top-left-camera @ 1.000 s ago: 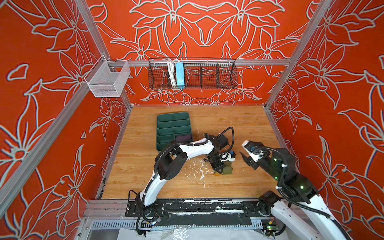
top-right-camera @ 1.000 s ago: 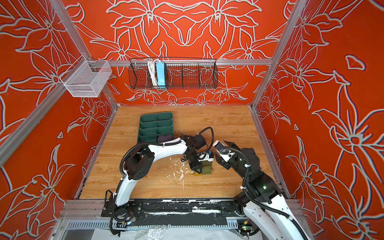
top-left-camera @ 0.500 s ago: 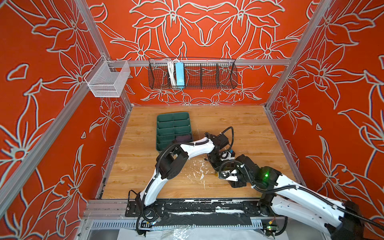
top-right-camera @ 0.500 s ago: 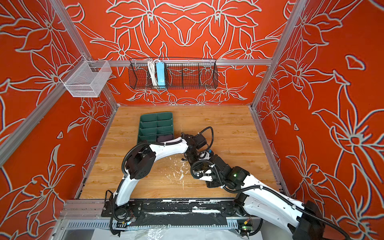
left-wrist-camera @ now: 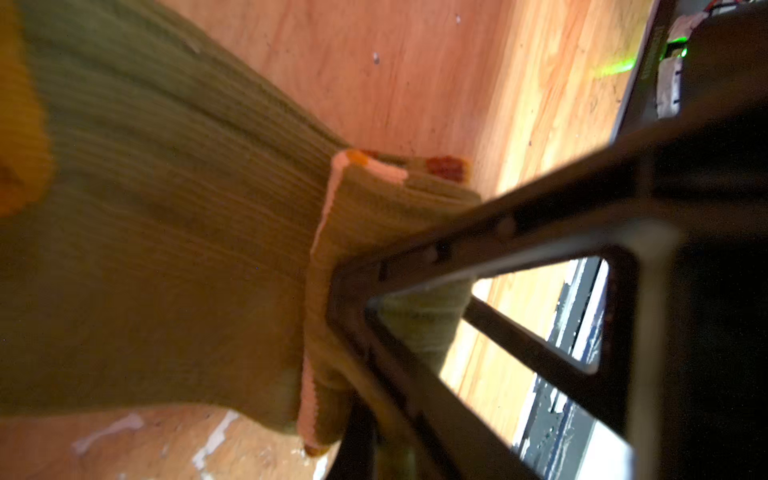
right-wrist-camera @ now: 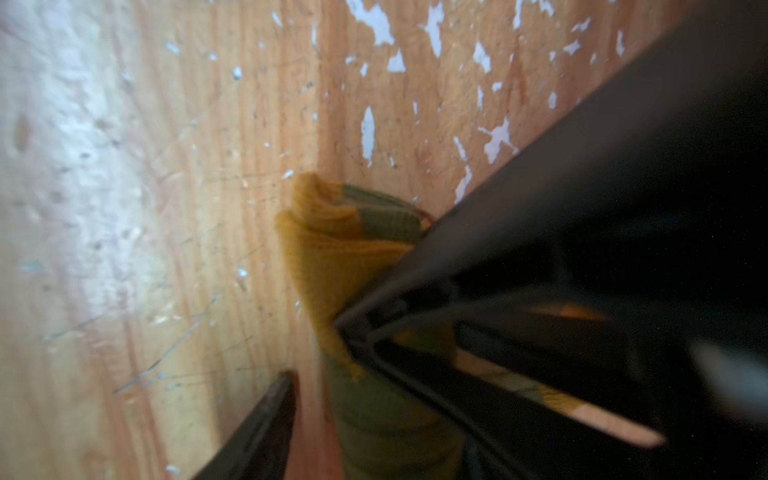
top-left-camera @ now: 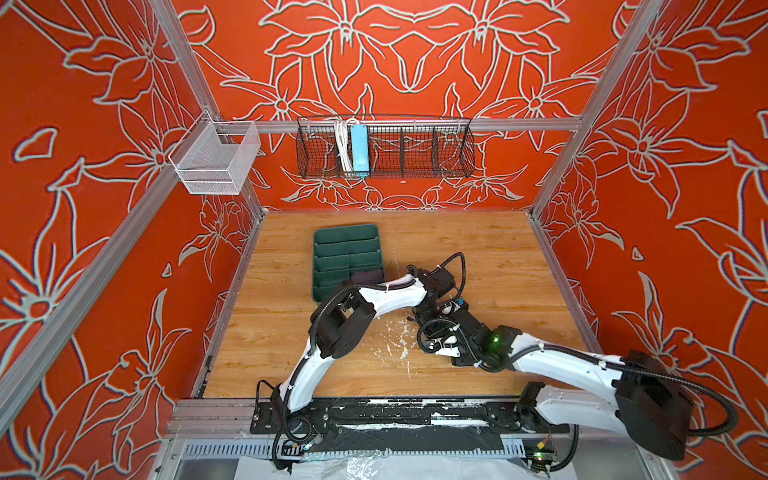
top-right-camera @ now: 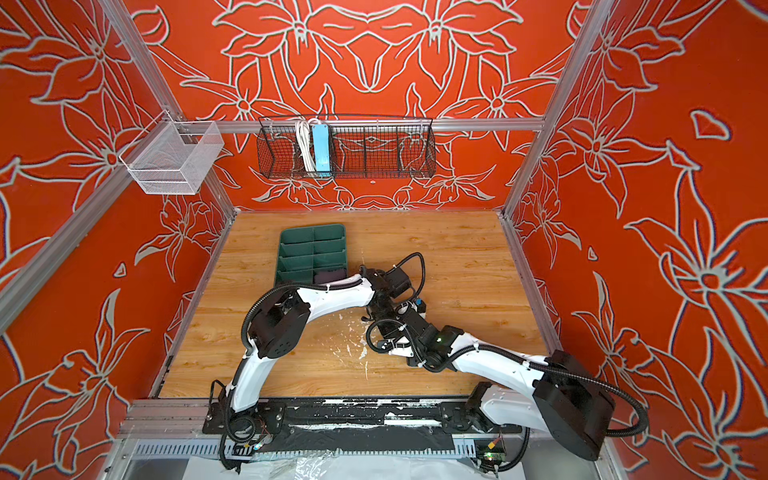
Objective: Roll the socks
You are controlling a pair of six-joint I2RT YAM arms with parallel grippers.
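The olive green sock [left-wrist-camera: 166, 232], with a mustard toe and a cream-striped cuff, lies on the wooden table. My left gripper [left-wrist-camera: 347, 374] is shut on its cuff. The sock's rolled mustard end [right-wrist-camera: 332, 249] sits between the fingers of my right gripper [right-wrist-camera: 316, 353], which is open. One right finger [right-wrist-camera: 270, 419] stands a little apart from the fabric and the other touches it. In both top views the two grippers [top-left-camera: 430, 309] [top-left-camera: 432, 334] meet mid-table and hide this sock. The purple sock [top-left-camera: 368, 276] [top-right-camera: 330, 276] lies in a tray compartment.
The dark green divided tray [top-left-camera: 318, 266] stands behind and to the left of the grippers. White paint chips [top-left-camera: 395, 349] mark the wood in front. A black wire basket [top-left-camera: 415, 149] and a white mesh basket [top-left-camera: 216, 160] hang on the walls.
My right arm has swung in from the right and come down onto the olive sock beside the left gripper, its jaws narrowing around the rolled end. The left gripper has stayed shut in place.
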